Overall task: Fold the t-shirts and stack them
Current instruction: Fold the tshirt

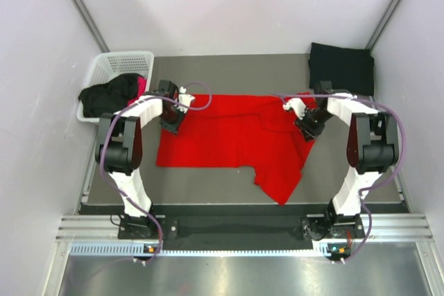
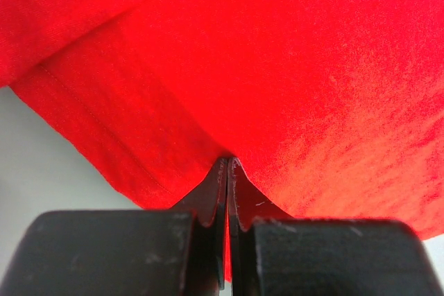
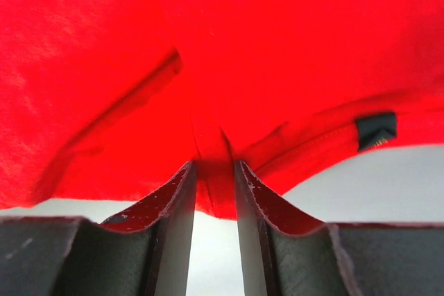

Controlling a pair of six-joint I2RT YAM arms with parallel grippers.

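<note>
Arms, top view: we see both arms rise from their bases at the near edge, elbows bent, white forearms reaching over the grey table [image 1: 208, 188].
Left gripper, top view: the left gripper [image 1: 171, 121] sits on the left edge of the red t-shirt [image 1: 222, 136].
Right gripper, top view: the right gripper [image 1: 309, 127] meets the shirt's right side, where the cloth bunches.
Red t-shirt, top view: it is spread flat mid-table, roughly oblong, with one flap trailing toward us.
Other shirts: a folded black t-shirt [image 1: 341, 67] lies at the far right corner. Black and pink shirts [image 1: 111, 92] spill from the white lattice basket [image 1: 125, 62] at far left.
Left wrist view: the dark, scuffed fingers [image 2: 207, 199] of the left gripper [image 2: 227, 171] are pressed together on a thin pinch of the red t-shirt [image 2: 291, 74]. The fine knit shows a stitched hem.
Right wrist view: the right gripper [image 3: 214, 170] straddles a thick fold of the red t-shirt [image 3: 104, 53] with slightly parted fingers [image 3: 182, 199]. A seamed band carries a small black tag [image 3: 377, 130].
</note>
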